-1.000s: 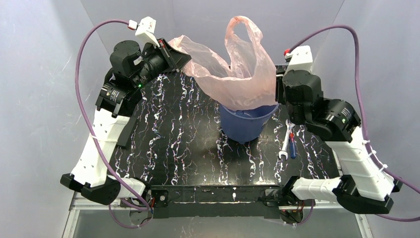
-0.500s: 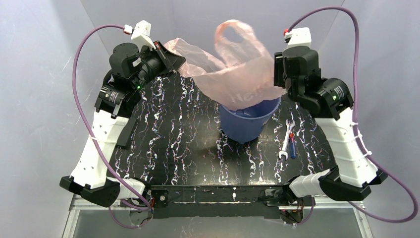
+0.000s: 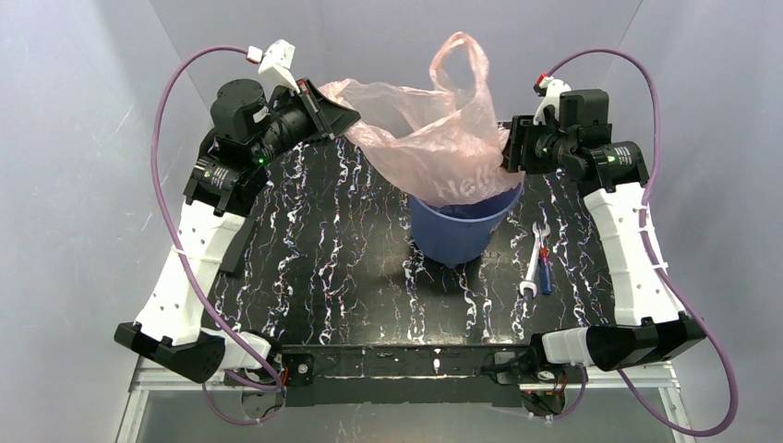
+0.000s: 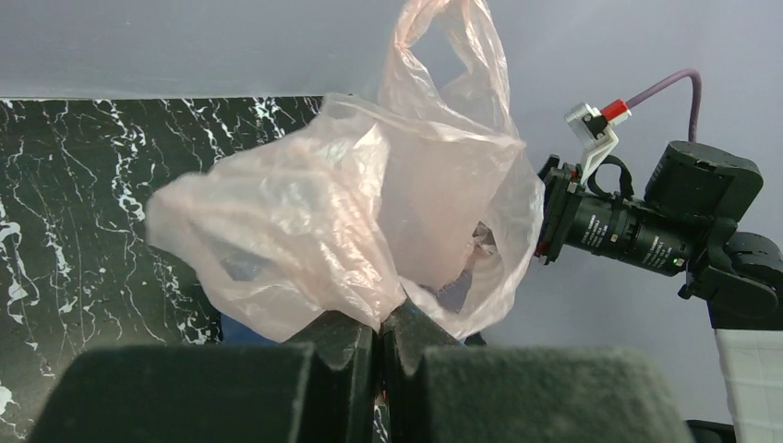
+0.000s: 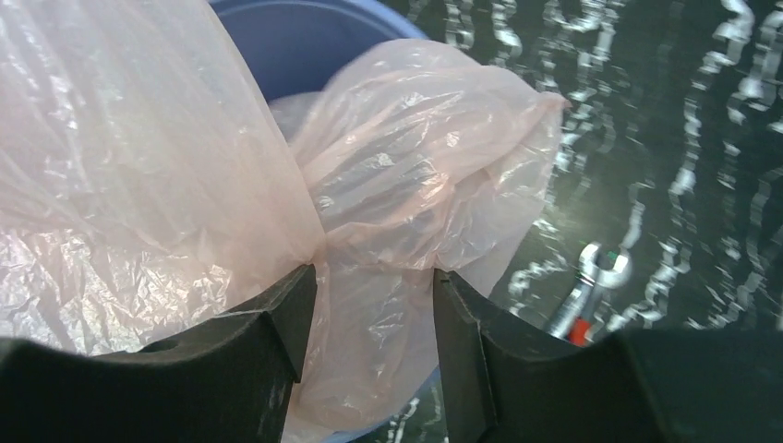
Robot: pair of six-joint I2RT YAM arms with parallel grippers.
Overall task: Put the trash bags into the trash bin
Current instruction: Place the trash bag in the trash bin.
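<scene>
Bag (image 3: 443,148) film, thin, translucent and pale pink, was seen crinkled and ballooned above the bin (image 3: 462,231). Its lower part sagged into the bin's mouth and one handle loop stood up at the top. Faint white lettering was seen on the film near the rim. The bin was a round blue plastic bucket with tapered sides, set upright on the table (image 3: 323,249), whose black surface was veined with white like marble. One corner of the bag was pinched between the closed pads of the left gripper (image 4: 379,337), held up and to the left of the bin. The right gripper (image 5: 369,295) was held at the bag's right side, above the bin's rim. Its dark wedge-shaped fingers stood partly apart, with folds of film lying slack in the gap. A slim metal wrench (image 3: 533,266) and a red-and-blue screwdriver (image 3: 546,270) were laid side by side on the table, right of the bin.
</scene>
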